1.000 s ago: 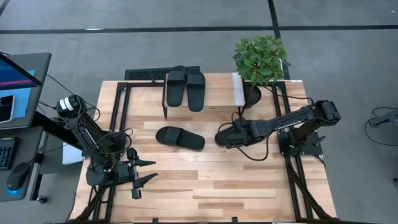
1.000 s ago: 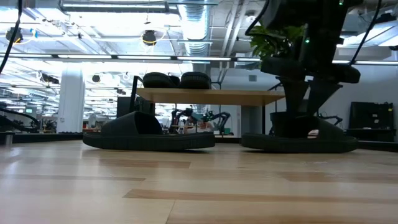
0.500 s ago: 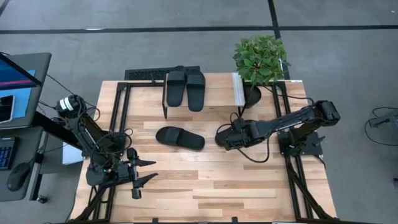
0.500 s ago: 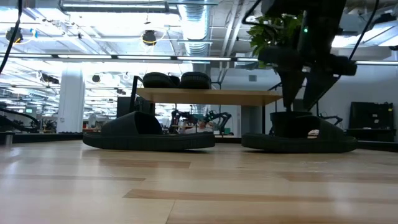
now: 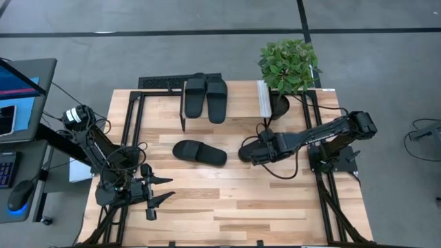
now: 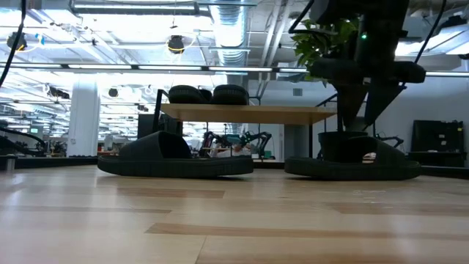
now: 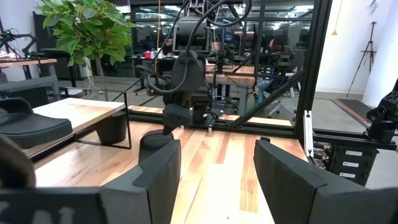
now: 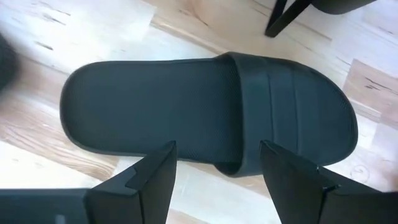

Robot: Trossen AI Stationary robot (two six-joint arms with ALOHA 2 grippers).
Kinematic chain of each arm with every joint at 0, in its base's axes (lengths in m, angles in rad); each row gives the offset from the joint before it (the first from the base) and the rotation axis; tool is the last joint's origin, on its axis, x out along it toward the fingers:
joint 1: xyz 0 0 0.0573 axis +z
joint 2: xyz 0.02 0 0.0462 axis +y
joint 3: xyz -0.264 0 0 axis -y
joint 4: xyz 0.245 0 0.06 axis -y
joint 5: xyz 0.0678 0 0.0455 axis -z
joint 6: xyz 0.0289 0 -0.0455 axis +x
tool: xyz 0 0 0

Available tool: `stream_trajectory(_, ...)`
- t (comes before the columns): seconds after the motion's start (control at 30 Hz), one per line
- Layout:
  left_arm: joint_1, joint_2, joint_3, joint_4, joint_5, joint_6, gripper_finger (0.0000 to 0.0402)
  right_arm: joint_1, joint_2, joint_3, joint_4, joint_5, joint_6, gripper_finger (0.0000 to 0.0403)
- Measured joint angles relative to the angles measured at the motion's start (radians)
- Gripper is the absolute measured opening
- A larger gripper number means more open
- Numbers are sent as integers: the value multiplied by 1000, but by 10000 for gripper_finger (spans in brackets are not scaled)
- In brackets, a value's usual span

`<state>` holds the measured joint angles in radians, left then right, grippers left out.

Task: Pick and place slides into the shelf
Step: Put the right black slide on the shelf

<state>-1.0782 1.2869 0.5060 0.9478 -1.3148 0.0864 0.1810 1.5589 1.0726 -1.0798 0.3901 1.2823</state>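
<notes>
The setting is a robotics laboratory in a large open industrial hall. Indicators:

- Floor (image 5: 386, 62): grey concrete marked with dark tape lines.
- Ceiling (image 6: 220, 29): exposed ducts, pipes and strip lighting.
- Workstation: plank tabletop (image 5: 227, 200) inside a black metal frame (image 7: 314, 68), with two robot arms mounted at its sides.
- Operator desk beside the table: monitor (image 5: 17, 79), keyboard (image 5: 7, 169) and mouse (image 5: 17, 196).
- Background: further workbenches and robot arms (image 6: 242, 139).
- A potted plant (image 5: 288, 65) stands at the table's far edge.
</notes>
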Motion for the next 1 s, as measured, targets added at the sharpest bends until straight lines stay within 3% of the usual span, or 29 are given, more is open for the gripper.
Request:
stream_trajectory(0.7,0,0,0,0,0,0,192,0,1,-14,-8,0,0,221)
stream_trajectory(1.0,0,0,0,0,5,-6,192,0,158,-8,-8,-13,-35,221)
